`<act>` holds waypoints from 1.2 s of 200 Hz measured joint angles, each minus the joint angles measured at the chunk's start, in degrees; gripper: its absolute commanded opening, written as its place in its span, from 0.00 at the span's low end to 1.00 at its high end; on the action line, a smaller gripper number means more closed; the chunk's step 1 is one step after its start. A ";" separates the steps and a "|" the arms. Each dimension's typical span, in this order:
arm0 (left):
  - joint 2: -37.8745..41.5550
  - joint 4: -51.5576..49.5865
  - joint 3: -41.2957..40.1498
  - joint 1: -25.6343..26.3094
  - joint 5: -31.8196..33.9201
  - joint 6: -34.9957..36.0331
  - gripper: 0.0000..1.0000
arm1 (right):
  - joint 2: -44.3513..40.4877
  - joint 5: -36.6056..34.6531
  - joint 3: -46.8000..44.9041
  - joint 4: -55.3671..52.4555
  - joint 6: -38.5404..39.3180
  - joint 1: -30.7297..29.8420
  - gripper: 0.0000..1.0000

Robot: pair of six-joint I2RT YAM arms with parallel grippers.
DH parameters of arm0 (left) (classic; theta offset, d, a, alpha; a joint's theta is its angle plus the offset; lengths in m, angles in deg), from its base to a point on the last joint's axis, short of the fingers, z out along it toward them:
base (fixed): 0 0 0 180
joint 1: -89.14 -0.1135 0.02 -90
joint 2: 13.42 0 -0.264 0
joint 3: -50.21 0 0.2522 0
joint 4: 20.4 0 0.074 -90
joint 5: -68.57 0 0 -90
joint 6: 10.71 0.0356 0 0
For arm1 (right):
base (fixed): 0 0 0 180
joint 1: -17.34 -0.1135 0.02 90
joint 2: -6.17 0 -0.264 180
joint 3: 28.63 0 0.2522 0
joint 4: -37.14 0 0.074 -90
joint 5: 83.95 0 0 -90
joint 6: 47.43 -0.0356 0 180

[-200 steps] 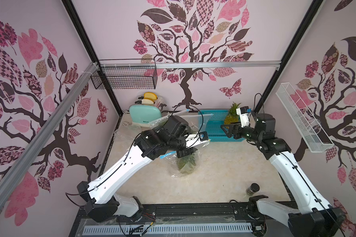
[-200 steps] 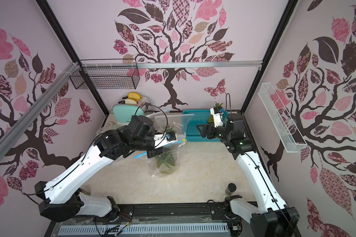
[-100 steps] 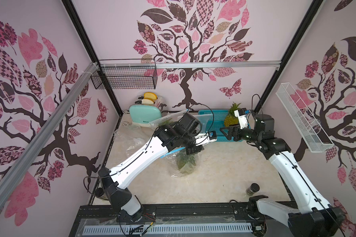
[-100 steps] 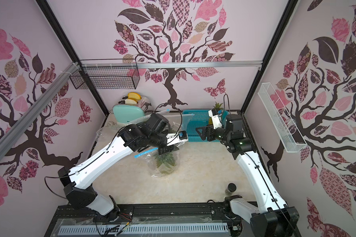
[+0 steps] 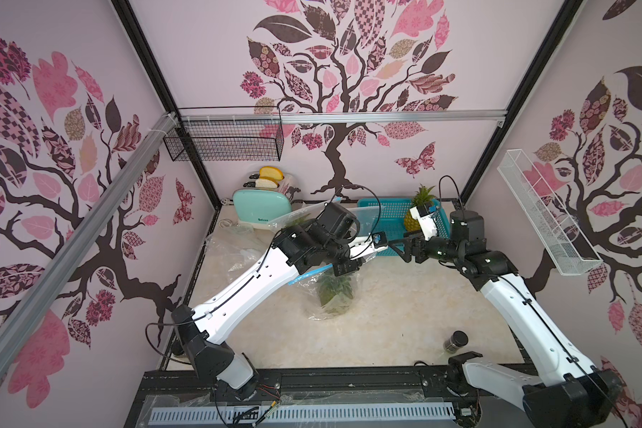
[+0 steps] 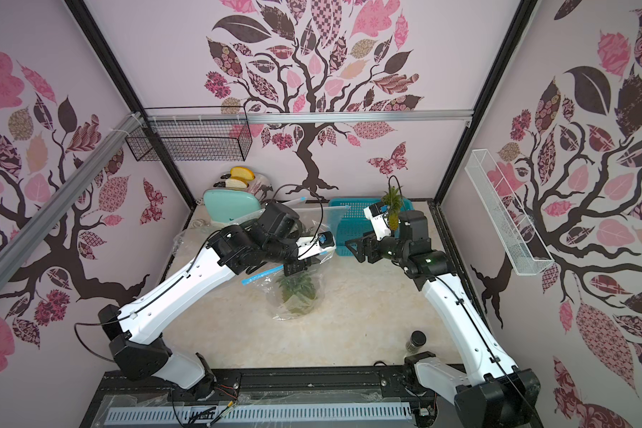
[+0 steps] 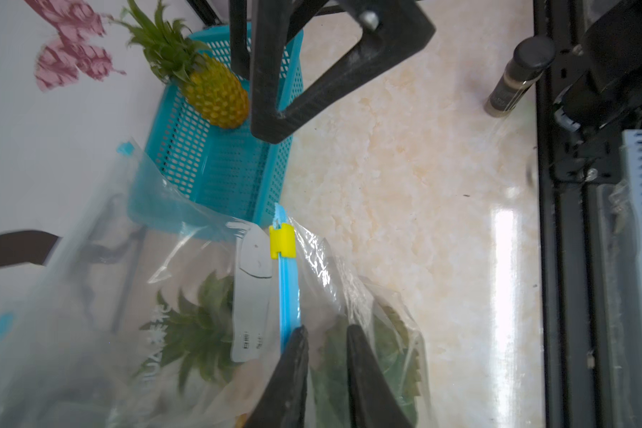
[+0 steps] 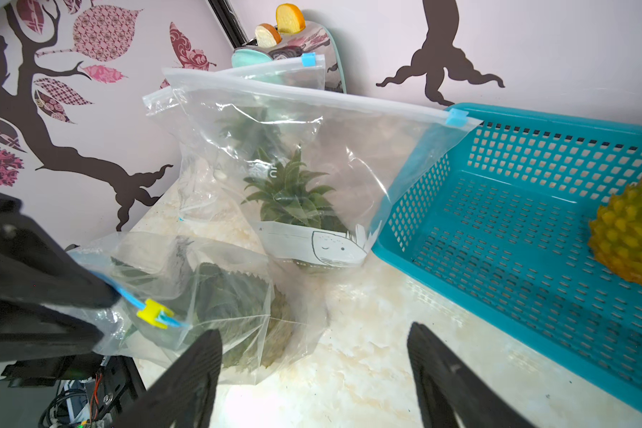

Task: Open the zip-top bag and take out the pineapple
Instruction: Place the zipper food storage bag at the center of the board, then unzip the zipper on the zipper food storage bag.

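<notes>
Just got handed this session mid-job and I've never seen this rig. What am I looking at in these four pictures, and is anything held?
Two white robot arms reach over a table, each ending in a two-finger gripper. The two wide pictures look down from overhead; the two close-ups come from cameras on the wrists. On the table: a zip-top bag with a pineapple inside, a second bag behind it, a blue basket with a loose pineapple, a toaster and a small jar. The left gripper is partly open at the zip-top bag's blue zip strip, not holding it; the yellow slider sits near that strip's end. The right gripper is open and empty, facing the bag.
</notes>
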 measured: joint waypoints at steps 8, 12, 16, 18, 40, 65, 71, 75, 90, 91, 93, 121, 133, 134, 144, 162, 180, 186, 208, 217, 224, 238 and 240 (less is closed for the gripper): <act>0.37 0.13 0.02 0.00 0.24 0.04 0.36 | 0.00 0.00 0.00 -0.07 0.15 -0.04 0.80; 0.50 0.15 0.09 0.00 0.42 0.00 0.37 | 0.00 0.00 0.00 -0.07 0.17 -0.09 0.80; 0.61 0.20 0.15 0.00 0.48 0.04 0.37 | 0.00 0.00 0.00 -0.09 0.22 -0.11 0.80; 0.61 0.22 0.20 0.02 0.59 0.02 0.37 | 0.00 0.00 0.00 -0.09 0.26 -0.11 0.80; 0.66 0.26 0.52 0.00 1.29 0.04 0.38 | 0.07 -0.09 0.00 -0.26 0.44 -0.37 0.80; 0.17 0.04 0.81 -0.15 1.18 0.02 0.38 | 0.39 -0.11 0.00 -0.76 1.01 -0.87 0.80; -0.15 0.00 0.94 -0.28 0.96 0.02 0.38 | 0.44 -0.15 0.00 -0.94 1.14 -1.05 0.80; -0.37 0.02 0.98 -0.37 0.79 0.00 0.38 | 0.44 -0.17 0.00 -1.01 1.25 -1.18 0.80; -1.27 -0.04 0.96 -1.05 -0.11 -0.22 0.36 | 0.44 -0.33 0.00 -1.03 1.44 -1.53 0.80; -1.33 -0.04 0.96 -1.16 -0.22 -0.22 0.36 | 0.44 -0.33 0.00 -1.03 1.44 -1.55 0.80; -1.46 -0.02 0.96 -1.29 -0.33 -0.24 0.36 | 0.44 -0.35 0.00 -1.03 1.49 -1.60 0.80; -2.32 0.11 0.83 -3.08 -1.75 -1.05 0.19 | 1.01 -0.55 0.00 -1.03 1.68 -2.08 0.79; -2.32 0.20 0.81 -3.52 -2.29 -1.18 0.05 | 1.44 -0.55 0.00 -1.09 1.90 -2.34 0.79; -2.32 0.22 0.81 -3.52 -2.29 -1.05 0.04 | 1.49 -0.55 0.00 -1.09 1.92 -2.36 0.79; -2.29 0.33 0.79 -3.74 -2.73 -1.86 0.00 | 1.77 -0.52 0.00 -1.20 2.56 -2.78 0.78; -2.16 0.76 0.11 -4.15 -3.85 -1.55 0.00 | 1.90 -0.55 0.00 -1.73 3.76 -3.96 0.74; -1.11 1.25 -1.66 -5.40 -5.07 -1.60 0.00 | 1.90 -0.37 0.00 -2.40 5.35 -5.95 0.64; -0.48 1.36 -2.43 -6.01 -5.49 -1.57 0.00 | 1.92 -0.07 0.00 -2.58 6.03 -6.60 0.58; 2.62 2.21 -5.68 -8.17 -6.62 -1.88 0.00 | 1.95 1.62 0.00 -3.08 7.96 -8.59 0.38; 4.04 2.58 -6.88 -8.70 -6.86 -1.97 0.00 | 1.92 2.47 -0.02 -2.99 9.01 -9.25 0.34; 5.01 2.80 -7.61 -8.90 -7.13 -1.99 0.00 | 1.86 3.17 -0.17 -2.67 9.22 -9.68 0.32; 6.34 3.26 -8.59 -8.92 -7.93 -2.19 0.00 | 1.38 4.90 -0.92 -1.60 9.70 -10.36 0.30; 6.49 3.32 -8.70 -8.92 -8.09 -2.21 0.00 | 1.33 5.07 -1.03 -1.40 9.81 -10.40 0.30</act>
